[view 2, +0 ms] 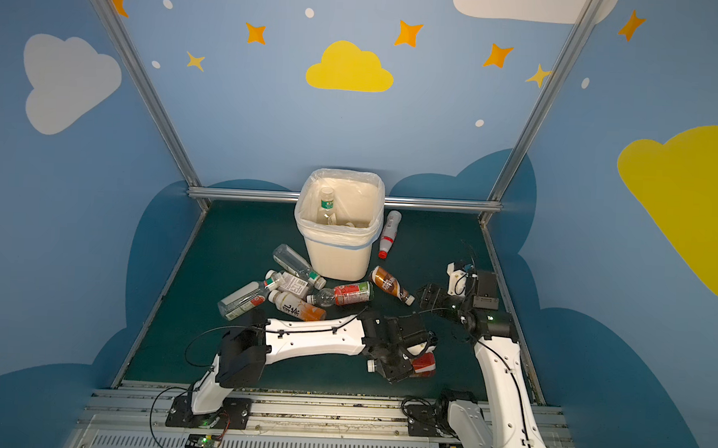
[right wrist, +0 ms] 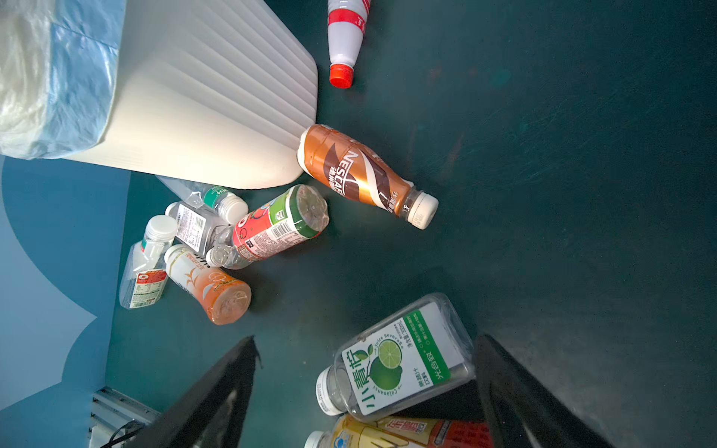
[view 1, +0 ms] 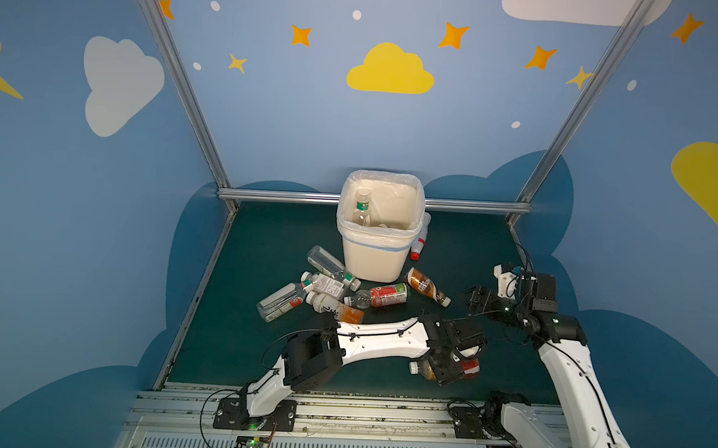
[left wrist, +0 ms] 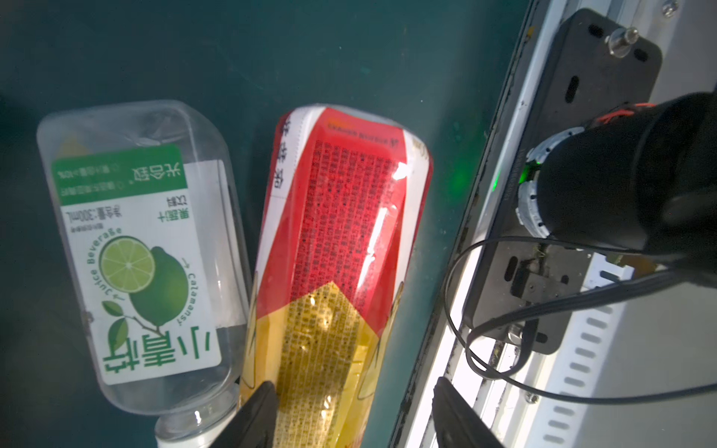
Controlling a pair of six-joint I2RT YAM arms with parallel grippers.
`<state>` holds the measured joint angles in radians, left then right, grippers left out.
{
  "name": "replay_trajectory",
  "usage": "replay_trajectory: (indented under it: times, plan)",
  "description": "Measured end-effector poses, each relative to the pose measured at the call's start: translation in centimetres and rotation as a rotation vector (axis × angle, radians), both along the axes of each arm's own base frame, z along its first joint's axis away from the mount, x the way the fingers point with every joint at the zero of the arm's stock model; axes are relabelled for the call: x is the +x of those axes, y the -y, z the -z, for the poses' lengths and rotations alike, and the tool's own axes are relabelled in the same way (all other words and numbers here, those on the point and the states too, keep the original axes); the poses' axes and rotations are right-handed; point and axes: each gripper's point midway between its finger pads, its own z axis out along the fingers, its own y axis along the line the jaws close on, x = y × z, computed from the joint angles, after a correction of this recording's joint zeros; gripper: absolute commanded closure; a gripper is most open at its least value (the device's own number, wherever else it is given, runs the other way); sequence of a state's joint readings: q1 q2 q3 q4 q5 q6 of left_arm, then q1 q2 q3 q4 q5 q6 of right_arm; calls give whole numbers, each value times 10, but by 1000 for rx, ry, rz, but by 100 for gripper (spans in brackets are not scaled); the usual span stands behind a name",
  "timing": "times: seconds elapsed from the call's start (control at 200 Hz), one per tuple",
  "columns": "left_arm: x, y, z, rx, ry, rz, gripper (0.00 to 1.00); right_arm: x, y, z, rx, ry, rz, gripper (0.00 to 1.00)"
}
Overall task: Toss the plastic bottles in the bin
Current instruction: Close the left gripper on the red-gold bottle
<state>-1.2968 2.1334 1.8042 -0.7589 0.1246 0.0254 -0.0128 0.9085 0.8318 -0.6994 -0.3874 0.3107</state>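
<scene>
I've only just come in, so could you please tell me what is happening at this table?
The robot is clearing plastic bottles into the bin. The left gripper, jaws open, straddles a red-and-yellow bottle lying beside a lime juice bottle at the near edge. The right gripper hovers open and empty. One green-labelled bottle is in the bin; most lie piled in front of it and a red-capped bottle beside it.

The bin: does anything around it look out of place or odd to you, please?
Yes. A white bottle with a red cap lies on the mat beside the right wall of the bin, apart from the pile in front, as though a throw missed. Nothing looks spilled or broken.
</scene>
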Motion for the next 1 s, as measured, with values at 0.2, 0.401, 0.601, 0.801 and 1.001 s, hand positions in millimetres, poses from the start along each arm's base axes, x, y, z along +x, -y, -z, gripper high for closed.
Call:
replay_trajectory:
  times: [0.2,0.401,0.601,0.801,1.001]
  plan:
    - [6,1,2,8,28,-8,35,0,0,1,1,-3,0,10]
    - [9,1,2,10,47,-14,35,0,0,1,2,-3,-1,9]
    - [10,3,11,19,49,-8,35,0,1,1,2,-2,2,8]
    - [10,3,18,29,48,-2,35,0,1,1,0,-1,1,8]
    - [9,4,19,27,45,0,34,1,2,1,0,-1,4,8]
